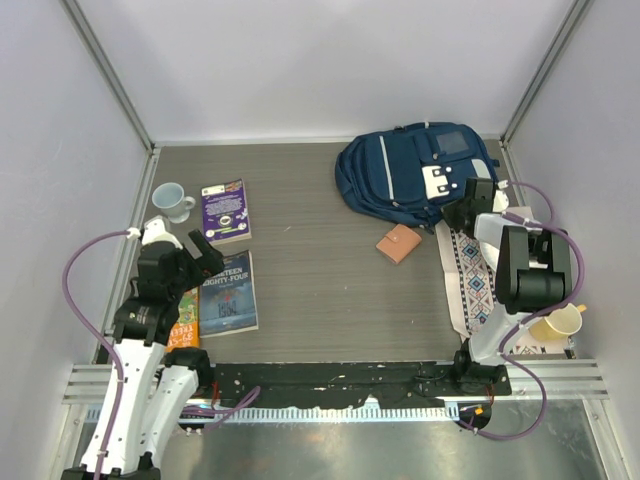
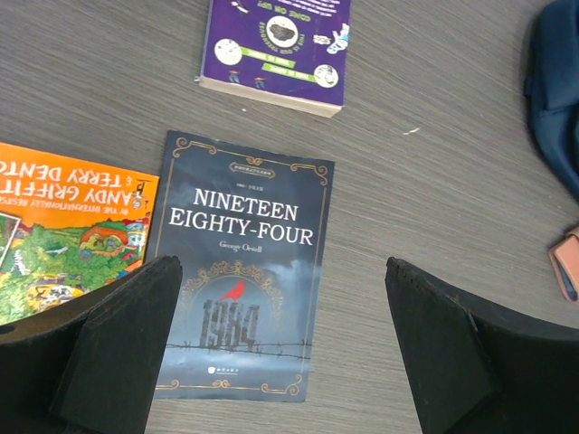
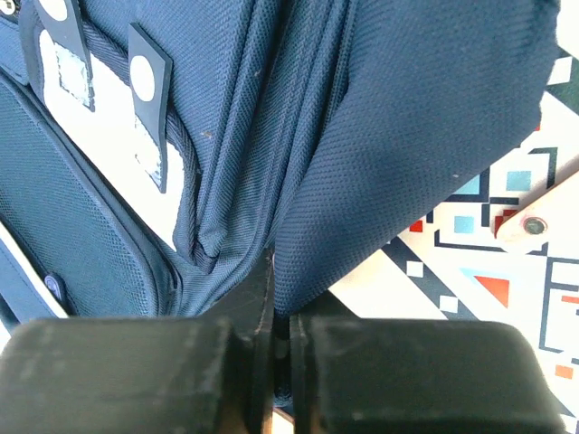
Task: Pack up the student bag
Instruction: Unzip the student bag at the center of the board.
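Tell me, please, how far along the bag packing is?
Done: nothing looks packed; the purple book, orange book and brown wallet lie on the table. In hand: the right hand is shut on a fold of the student bag; the left hand hangs open above the Nineteen Eighty-Four book. Left: probably opening it, then loading everything.

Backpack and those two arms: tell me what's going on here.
The right arm has its jaws pinched shut on a fold of the backpack, by the patterned cloth. The left arm hovers, jaws wide open, above the Nineteen Eighty-Four book. That and two other books lie on the table, not yet packed.
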You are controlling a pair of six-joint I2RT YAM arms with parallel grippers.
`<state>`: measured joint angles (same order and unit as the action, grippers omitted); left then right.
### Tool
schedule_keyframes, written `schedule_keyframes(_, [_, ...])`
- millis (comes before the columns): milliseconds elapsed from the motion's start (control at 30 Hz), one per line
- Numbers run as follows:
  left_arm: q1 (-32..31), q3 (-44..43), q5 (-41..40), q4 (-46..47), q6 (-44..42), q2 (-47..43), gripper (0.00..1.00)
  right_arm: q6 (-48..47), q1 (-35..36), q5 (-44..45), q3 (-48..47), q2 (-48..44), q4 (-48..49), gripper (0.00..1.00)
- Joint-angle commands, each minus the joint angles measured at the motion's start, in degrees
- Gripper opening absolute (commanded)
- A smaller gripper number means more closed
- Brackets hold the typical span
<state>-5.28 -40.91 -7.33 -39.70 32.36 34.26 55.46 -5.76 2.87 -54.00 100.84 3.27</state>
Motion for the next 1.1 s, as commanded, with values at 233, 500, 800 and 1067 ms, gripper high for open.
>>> schedule_keyframes(233, [-0.08,0.74,13.82,15.17,8.85,-2.90,1.00,-1.85,-0.13,-10.33,-9.36,-8.02,-1.68,0.01])
schedule_keyframes(500, [-4.11,-4.17,17.30,20.10,6.41,9.59,1.00,1.22,3.64,-13.87,-14.55,-13.29,-2.92,0.01])
schedule_keyframes(800, [-34.26,-14.11,-7.17,26.68,3.06,27.06,1.00,5.79,16.56,-3.67,-15.70,-18.22,-9.51,0.01])
schedule_keyframes(1067, [-43.50,-16.49,-9.01,37.41,3.59,38.42,1.00,10.01,21.49,-3.14,-12.71,-21.11,-8.89,0.01])
